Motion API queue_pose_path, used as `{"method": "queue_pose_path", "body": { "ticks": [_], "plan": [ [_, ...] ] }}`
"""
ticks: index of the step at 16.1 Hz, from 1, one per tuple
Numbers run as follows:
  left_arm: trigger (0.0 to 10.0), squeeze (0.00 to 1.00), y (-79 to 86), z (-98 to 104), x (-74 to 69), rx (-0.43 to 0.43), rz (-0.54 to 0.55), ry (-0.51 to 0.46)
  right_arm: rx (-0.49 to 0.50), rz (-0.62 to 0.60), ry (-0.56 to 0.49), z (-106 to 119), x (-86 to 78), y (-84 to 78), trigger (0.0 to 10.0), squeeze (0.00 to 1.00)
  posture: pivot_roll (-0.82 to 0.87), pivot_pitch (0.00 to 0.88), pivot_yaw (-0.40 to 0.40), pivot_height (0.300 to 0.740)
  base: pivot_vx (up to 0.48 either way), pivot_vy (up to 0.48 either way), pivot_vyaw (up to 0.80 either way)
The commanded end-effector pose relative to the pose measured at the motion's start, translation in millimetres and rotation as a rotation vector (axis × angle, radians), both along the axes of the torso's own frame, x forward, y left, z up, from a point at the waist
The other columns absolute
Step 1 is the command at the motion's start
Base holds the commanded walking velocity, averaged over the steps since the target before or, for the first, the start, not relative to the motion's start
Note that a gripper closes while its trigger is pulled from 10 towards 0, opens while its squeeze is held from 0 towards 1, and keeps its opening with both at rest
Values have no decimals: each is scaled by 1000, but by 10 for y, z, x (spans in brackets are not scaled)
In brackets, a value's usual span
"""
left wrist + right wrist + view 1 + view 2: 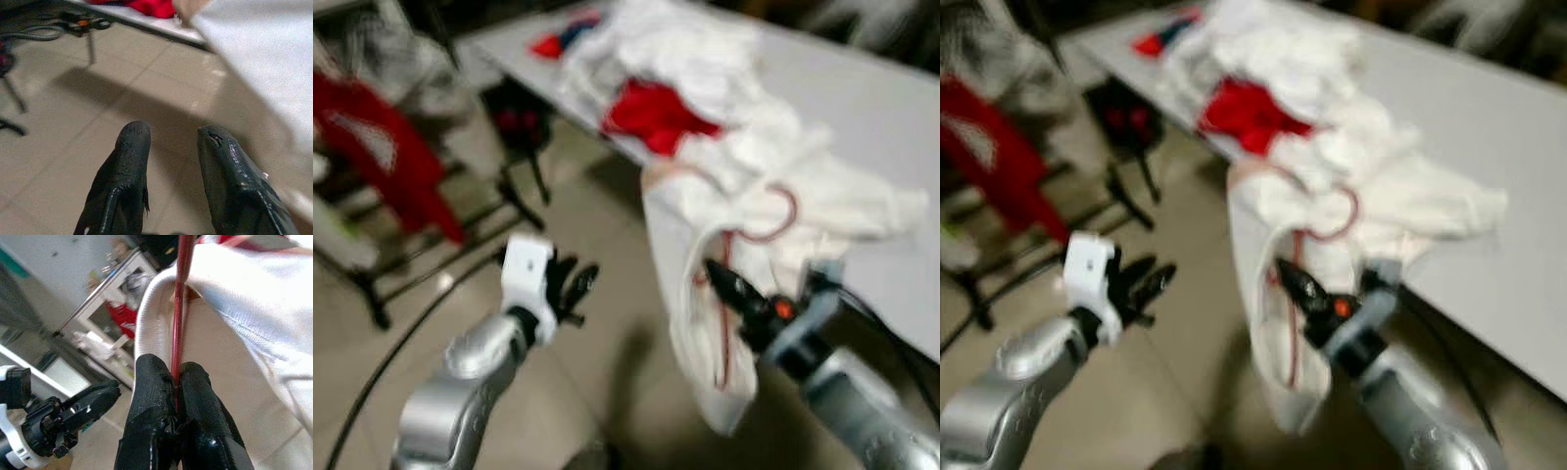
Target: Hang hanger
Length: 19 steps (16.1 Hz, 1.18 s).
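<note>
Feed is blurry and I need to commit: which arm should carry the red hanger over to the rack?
Right. The right gripper is already shut on the thin red wire hanger, which sits inside the white cotton garment hanging off the grey table. The left gripper is open over the tiled floor.

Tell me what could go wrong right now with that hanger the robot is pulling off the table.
The right gripper pinches only the thin red hanger wire, so it could slip or twist out. The white garment on it trails from the clothes pile on the table, so pulling may drag other clothes off. The left gripper hangs open, giving no support.
</note>
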<state>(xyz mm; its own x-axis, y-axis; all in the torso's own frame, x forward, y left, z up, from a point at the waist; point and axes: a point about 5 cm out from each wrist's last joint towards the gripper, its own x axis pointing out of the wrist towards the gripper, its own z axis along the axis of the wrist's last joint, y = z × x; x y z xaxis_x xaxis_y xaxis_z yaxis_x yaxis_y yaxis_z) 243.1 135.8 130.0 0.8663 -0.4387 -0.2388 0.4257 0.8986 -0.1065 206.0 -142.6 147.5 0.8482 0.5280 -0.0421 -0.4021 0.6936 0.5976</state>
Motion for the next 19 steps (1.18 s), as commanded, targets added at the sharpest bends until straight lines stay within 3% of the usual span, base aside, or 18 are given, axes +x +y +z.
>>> {"method": "queue_pose_path", "body": {
  "ticks": [1,6,12,19],
  "plan": [
    [10000,0,-73,14,14,8,-35,-15,-20,-34,-10,7,39,-31,10000,0,-5,63,107,740,0,0,800],
    [10000,0,-64,6,119,28,-30,-20,-188,-285,86,-169,140,-190,10000,0,-34,71,127,740,0,0,800],
    [10000,0,-139,-40,88,48,-52,-19,-282,-311,100,-228,149,-203,10000,0,-34,80,116,740,0,0,800],
    [10000,0,-152,-42,153,60,-31,-35,-372,-363,84,-234,251,-205,10000,0,-35,65,119,740,0,0,800]
  ]
}}
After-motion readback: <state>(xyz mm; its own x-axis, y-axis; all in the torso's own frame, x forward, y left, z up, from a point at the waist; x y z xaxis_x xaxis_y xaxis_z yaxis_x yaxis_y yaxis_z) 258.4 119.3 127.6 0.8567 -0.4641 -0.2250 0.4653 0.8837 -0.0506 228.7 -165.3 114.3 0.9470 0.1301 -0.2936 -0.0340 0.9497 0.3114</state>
